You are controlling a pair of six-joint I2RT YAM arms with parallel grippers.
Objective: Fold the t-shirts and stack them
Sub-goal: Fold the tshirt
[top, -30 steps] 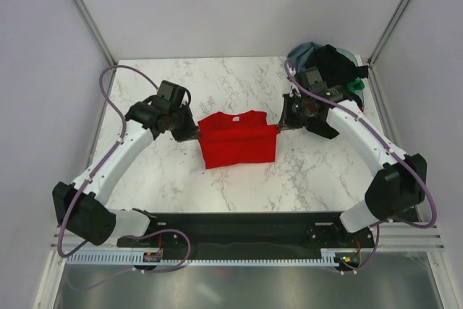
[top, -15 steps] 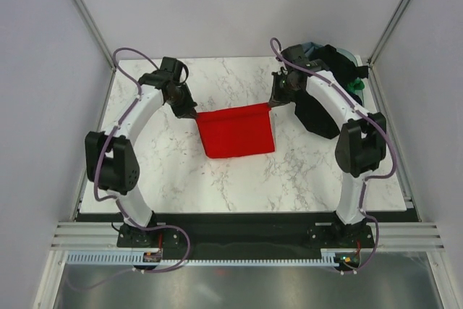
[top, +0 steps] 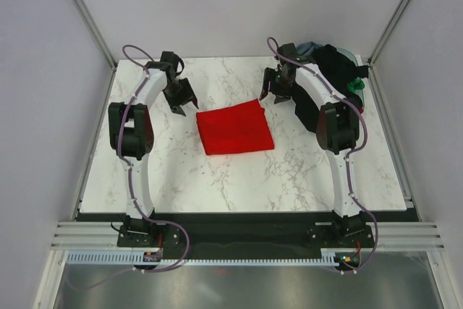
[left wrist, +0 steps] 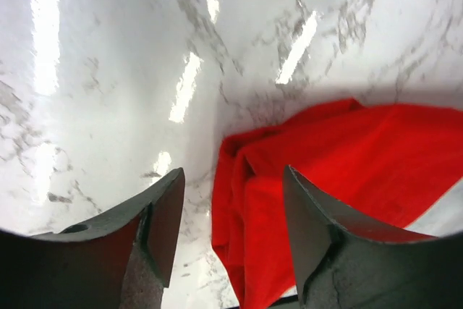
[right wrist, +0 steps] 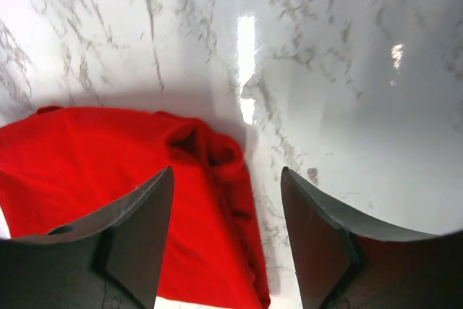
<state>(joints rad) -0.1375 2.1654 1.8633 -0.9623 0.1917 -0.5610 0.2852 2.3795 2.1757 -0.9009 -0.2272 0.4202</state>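
A bright red t-shirt (top: 235, 127) lies folded into a rough rectangle on the marble table. My left gripper (top: 185, 103) hovers open just off its far left corner; in the left wrist view the red cloth (left wrist: 340, 171) lies below, not touched by the fingers. My right gripper (top: 274, 94) hangs open above the far right corner, and the right wrist view shows the bunched red corner (right wrist: 210, 150) between the spread fingers, free of them. A heap of other t-shirts (top: 329, 59), black, grey-blue and green, sits at the far right corner.
The marble table (top: 181, 171) has grey walls on three sides and metal posts at the back corners. A black rail with both arm bases runs along the near edge (top: 239, 226). The right arm's upper links stand close to the heap.
Both grippers carried the red shirt's near edge over to the far edge, folding it in half, then opened and let it go. Both arms now reach farther back.
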